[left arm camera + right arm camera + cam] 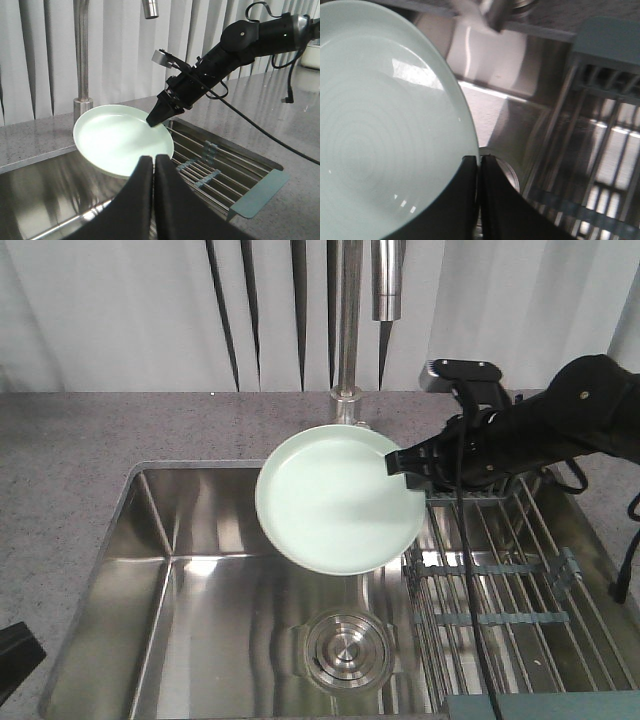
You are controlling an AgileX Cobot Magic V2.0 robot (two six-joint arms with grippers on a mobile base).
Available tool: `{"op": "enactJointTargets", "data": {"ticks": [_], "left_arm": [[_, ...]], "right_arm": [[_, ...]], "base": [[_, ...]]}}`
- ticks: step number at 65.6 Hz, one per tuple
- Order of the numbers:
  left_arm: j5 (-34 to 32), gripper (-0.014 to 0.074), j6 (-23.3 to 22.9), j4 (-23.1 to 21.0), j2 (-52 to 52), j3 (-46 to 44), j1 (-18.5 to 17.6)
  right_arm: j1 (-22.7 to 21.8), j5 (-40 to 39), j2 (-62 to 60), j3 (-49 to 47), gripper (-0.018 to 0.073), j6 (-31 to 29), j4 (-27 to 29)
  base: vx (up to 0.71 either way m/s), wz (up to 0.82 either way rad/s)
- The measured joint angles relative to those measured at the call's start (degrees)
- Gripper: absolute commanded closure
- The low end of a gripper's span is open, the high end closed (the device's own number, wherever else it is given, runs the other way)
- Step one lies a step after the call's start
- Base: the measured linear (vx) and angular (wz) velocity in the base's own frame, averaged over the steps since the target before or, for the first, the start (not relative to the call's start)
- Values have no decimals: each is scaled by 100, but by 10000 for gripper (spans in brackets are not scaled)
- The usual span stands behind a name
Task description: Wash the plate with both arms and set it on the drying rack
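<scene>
The pale mint-green plate (pixel 330 505) hangs tilted above the sink, just below the tap. My right gripper (pixel 400 462) is shut on its right rim, one finger over the plate's face and the other behind the edge. In the right wrist view the plate (pixel 380 135) fills the left side, with the right gripper (pixel 478 159) pinching its rim. My left gripper (pixel 153 159) is shut with nothing in it, in front of the plate (pixel 117 140), apart from it. The drying rack (pixel 510 580) lies across the right part of the sink, under the right arm.
The steel sink basin (pixel 200 620) has a round drain (pixel 345 648) below the plate. A tall steel tap column (pixel 347 330) and its spout (pixel 386 280) stand behind the plate. Grey speckled counter (pixel 80 440) surrounds the sink. A black cable (pixel 470 570) hangs over the rack.
</scene>
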Motion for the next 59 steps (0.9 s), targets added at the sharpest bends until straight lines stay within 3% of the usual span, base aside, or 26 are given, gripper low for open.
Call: {"op": "enactJointTargets", "data": {"ticks": [16, 25, 34, 42, 51, 59], "left_arm": [[-97, 603, 0, 0, 0, 0, 0], [-101, 602, 0, 0, 0, 0, 0], [-103, 602, 0, 0, 0, 0, 0], [-103, 602, 0, 0, 0, 0, 0], [-108, 602, 0, 0, 0, 0, 0], [-108, 602, 0, 0, 0, 0, 0]], "right_arm": [[-956, 946, -440, -32, 563, 68, -759], [-1044, 1626, -1141, 60, 563, 88, -919], [-688, 1849, -1930, 656, 563, 139, -679], [-28, 1723, -2288, 1222, 563, 204, -230], [789, 945, -2096, 1355, 563, 528, -8], [1034, 190, -1560, 1120, 563, 752, 56]], "base": [[0, 0], [0, 0], [0, 0], [0, 0], [0, 0], [0, 0]]}}
